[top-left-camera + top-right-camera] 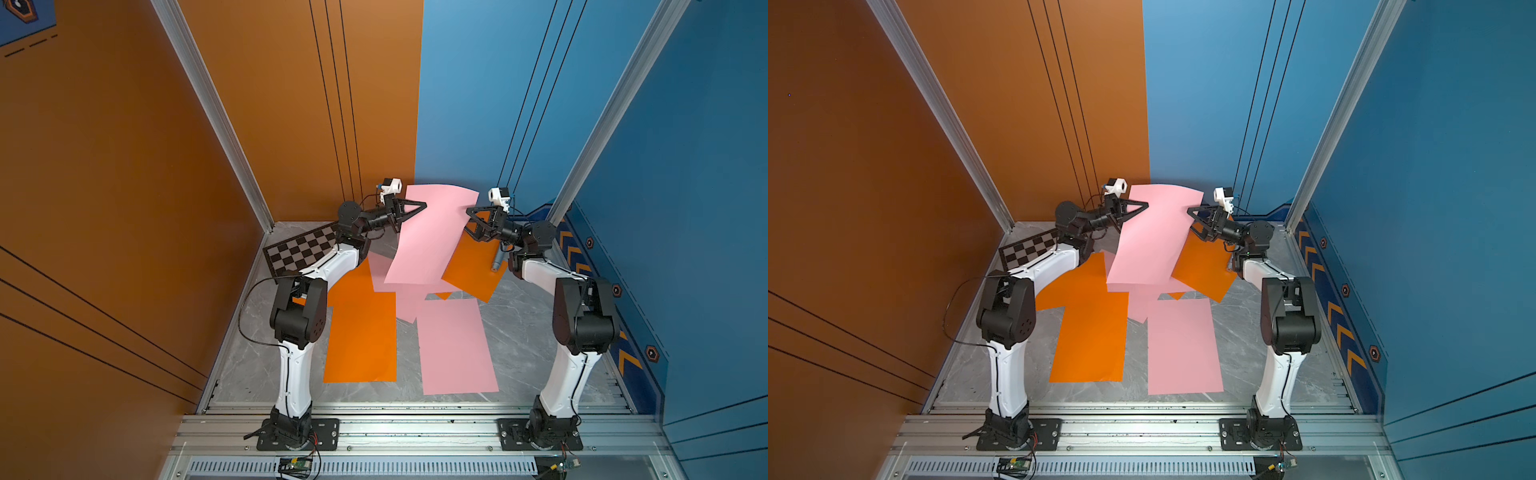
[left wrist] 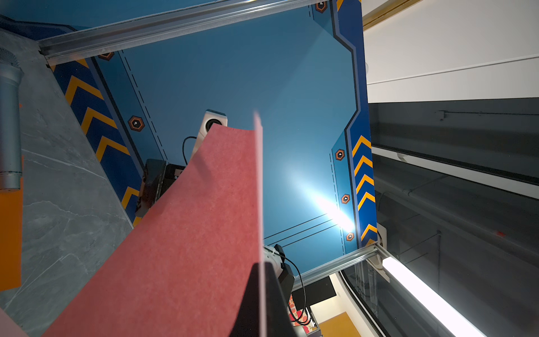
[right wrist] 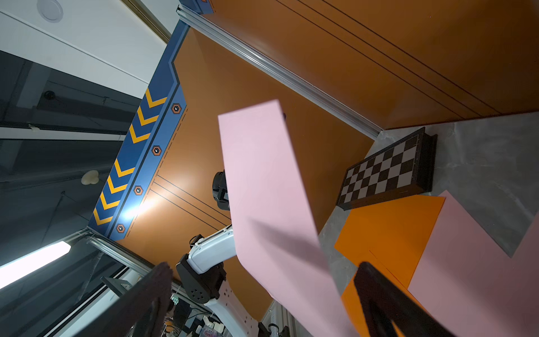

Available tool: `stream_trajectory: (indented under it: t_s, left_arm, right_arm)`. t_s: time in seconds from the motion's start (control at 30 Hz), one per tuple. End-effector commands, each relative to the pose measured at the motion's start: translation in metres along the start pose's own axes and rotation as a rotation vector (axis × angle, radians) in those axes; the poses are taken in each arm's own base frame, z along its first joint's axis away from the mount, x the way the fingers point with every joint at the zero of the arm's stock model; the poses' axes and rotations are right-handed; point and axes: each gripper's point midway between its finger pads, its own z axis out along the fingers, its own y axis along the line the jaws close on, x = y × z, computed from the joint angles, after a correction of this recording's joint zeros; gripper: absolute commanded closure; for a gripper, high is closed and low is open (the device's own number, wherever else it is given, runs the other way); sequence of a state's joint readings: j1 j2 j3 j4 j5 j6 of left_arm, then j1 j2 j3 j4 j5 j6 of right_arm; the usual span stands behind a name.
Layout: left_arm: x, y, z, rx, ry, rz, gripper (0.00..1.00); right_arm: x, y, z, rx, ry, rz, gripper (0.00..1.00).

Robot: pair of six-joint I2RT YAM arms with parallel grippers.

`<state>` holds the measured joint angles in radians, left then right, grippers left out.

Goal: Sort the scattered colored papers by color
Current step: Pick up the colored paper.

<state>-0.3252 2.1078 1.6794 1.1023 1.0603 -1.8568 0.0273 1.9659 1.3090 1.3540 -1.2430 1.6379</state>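
Note:
A light pink paper (image 1: 428,232) hangs curved above the table's far middle, and my left gripper (image 1: 423,205) is shut on its left edge (image 2: 204,233). My right gripper (image 1: 467,220) stands open at the sheet's right edge. In the right wrist view the pink sheet (image 3: 262,189) passes between its widely spread fingers (image 3: 376,289) without being pinched. Flat on the table lie an orange paper (image 1: 361,332) at front left, a pink paper (image 1: 455,349) at front right and another orange paper (image 1: 469,266) under the right gripper. A further pink paper (image 1: 405,303) lies partly covered in the middle.
A black-and-grey checkered board (image 1: 301,249) lies at the far left by the orange wall, partly under my left arm. A grey cylindrical microphone (image 1: 496,262) rests at the far right on the orange sheet's edge. Walls close in on three sides of the grey marble table (image 1: 523,332).

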Motion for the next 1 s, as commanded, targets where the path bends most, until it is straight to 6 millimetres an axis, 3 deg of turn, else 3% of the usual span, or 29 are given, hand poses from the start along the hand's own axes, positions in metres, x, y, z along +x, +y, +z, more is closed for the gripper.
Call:
stream_trajectory:
  t_s: [0.0,0.23,0.5,0.67,0.97]
  left_arm:
    - [-0.001,-0.009,-0.002,0.010,0.025,0.027,1.00]
    - [-0.007,-0.026,0.003,0.034,0.033,0.027,1.00]
    - [-0.010,-0.037,0.005,0.048,0.036,0.031,1.00]
    - [-0.016,-0.026,-0.001,0.037,0.018,0.013,1.00]
    - [-0.027,-0.017,-0.009,0.026,-0.006,0.000,1.00]
  right_arm:
    - [0.002,0.012,0.005,-0.019,0.044,-0.079,0.00]
    - [-0.004,-0.012,0.005,0.063,0.034,-0.110,0.00]
    - [0.027,-0.051,0.024,0.257,0.134,-0.183,0.00]
    - [0.034,-0.027,0.037,0.234,0.153,-0.245,0.06]
    - [0.031,0.008,0.036,0.148,0.098,-0.297,0.32]
